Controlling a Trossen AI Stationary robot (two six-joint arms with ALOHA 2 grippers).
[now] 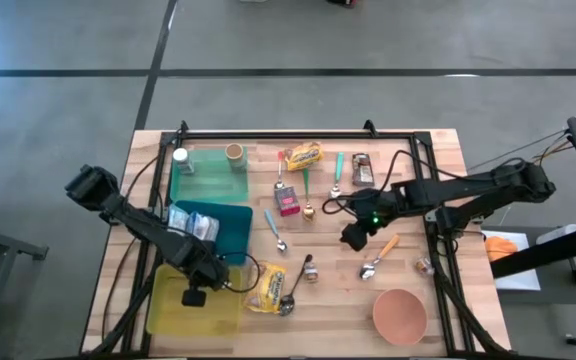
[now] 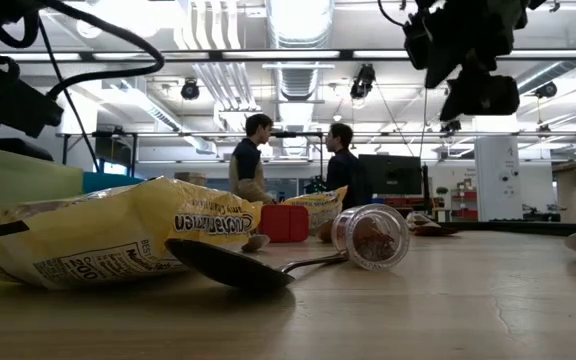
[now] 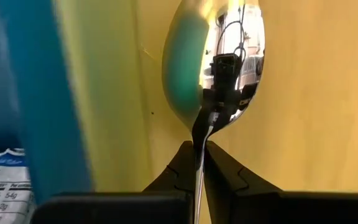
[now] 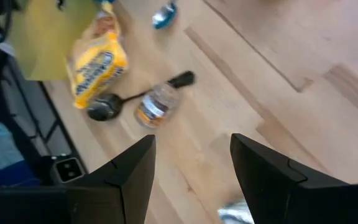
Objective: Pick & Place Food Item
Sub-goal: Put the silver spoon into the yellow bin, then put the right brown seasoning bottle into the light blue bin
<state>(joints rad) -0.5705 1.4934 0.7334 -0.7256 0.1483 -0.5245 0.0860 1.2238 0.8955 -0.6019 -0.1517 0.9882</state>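
My left gripper (image 1: 196, 293) hangs over the yellow tray (image 1: 168, 315) at the near left, shut on a shiny silver spoon (image 3: 219, 68). Its bowl shows against the tray's yellow surface (image 3: 328, 93), beside the blue tray (image 3: 36, 93). My right gripper (image 1: 358, 236) stands open above the bare wood right of centre, slanting down, with nothing between its fingers (image 4: 191, 168). A yellow food packet (image 1: 265, 288) lies flat on the table near the front, with a dark spoon (image 4: 107, 106) and a small jar (image 4: 155, 106) on its side next to it. My left gripper pinches the spoon's thin handle (image 3: 199, 149) just behind the bowl, between its two fingertips (image 3: 182, 165). The fingers point down and the bowl hangs below them, hollow side away from the camera. Whether the bowl touches the tray, I cannot tell.
A green tray (image 1: 203, 172) and a cup (image 1: 235, 152) stand at the far left; a blue packet (image 1: 196, 222) lies in the blue tray. Another yellow packet (image 1: 305, 155), a red box (image 1: 288, 200), several spoons and a pink bowl (image 1: 400, 315) are spread over the table.
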